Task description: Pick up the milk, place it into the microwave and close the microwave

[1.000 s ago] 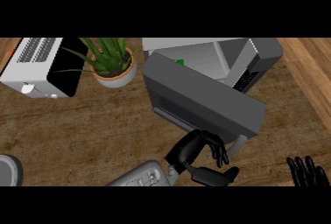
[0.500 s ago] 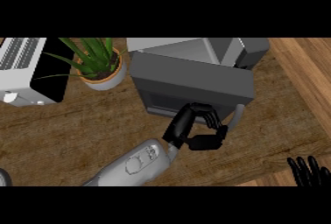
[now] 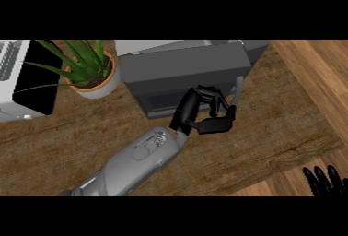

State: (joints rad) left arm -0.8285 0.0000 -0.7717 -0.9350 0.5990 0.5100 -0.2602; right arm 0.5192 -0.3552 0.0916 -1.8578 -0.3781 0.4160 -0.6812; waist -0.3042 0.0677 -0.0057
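1. The left hand (image 3: 204, 113) lies against the front of the microwave door (image 3: 183, 76), its fingers (image 3: 216, 97) curled and empty beside the door's upright handle (image 3: 238, 92); the door looks swung nearly shut against the microwave (image 3: 180, 46)
2. The milk shows nowhere on the table (image 3: 68, 143); it is presumably inside the microwave behind the door, though this cannot be confirmed
3. Risk: if the door is not fully seated, a push that ends too soon would leave it ajar and the task unfinished; from above, the seam cannot be read well enough to tell
4. Risk: the curled fingers sit near the handle, so a knuckle could catch on it and tug the door back open as the arm pulls away
5. Risk: a push off the door's middle could shove the whole microwave across the table instead of closing it
6. Risk: the forearm (image 3: 136, 159) sweeps close to the potted plant (image 3: 92, 73), and a wide retreat could knock the pot toward the toaster (image 3: 20, 78)
7. The right hand (image 3: 326, 179) rests at the lower right edge, fingers straight and holding nothing
8. No brand, label or writing is legible on any item
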